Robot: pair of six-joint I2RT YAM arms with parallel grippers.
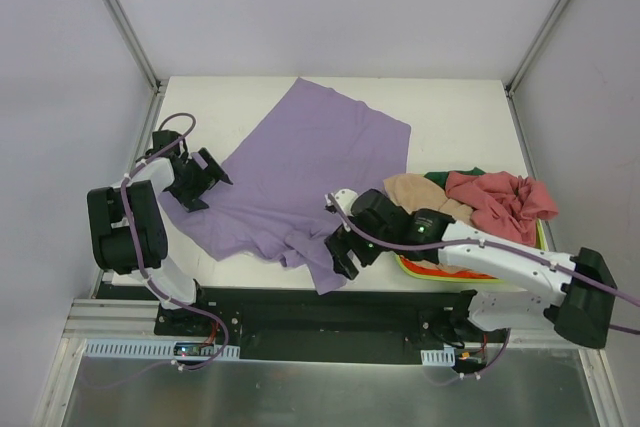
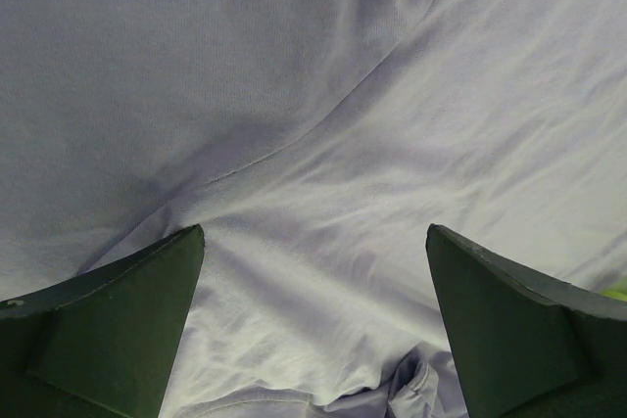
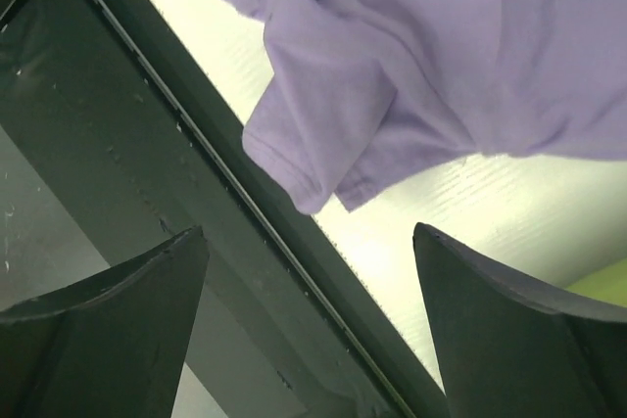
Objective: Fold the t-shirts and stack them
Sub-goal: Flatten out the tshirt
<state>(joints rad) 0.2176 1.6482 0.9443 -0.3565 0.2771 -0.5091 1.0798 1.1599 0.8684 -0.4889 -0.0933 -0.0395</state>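
A large lavender-purple t-shirt (image 1: pixel 310 167) lies spread and rumpled across the table's middle. My left gripper (image 1: pixel 215 175) is open at its left edge, its jaws wide over the purple cloth (image 2: pixel 323 144). My right gripper (image 1: pixel 340 247) is open and empty above the shirt's near corner, a sleeve (image 3: pixel 323 159) that lies at the table's front edge. A tan-beige shirt (image 1: pixel 425 197), a pinkish-red shirt (image 1: pixel 500 202) and a bit of dark green shirt (image 1: pixel 450 177) are heaped in the basket at the right.
The lime-green basket (image 1: pixel 425 269) stands at the table's right front, under my right arm. The black front rail (image 3: pixel 147 144) runs along the table's near edge. White enclosure walls stand at the back and sides.
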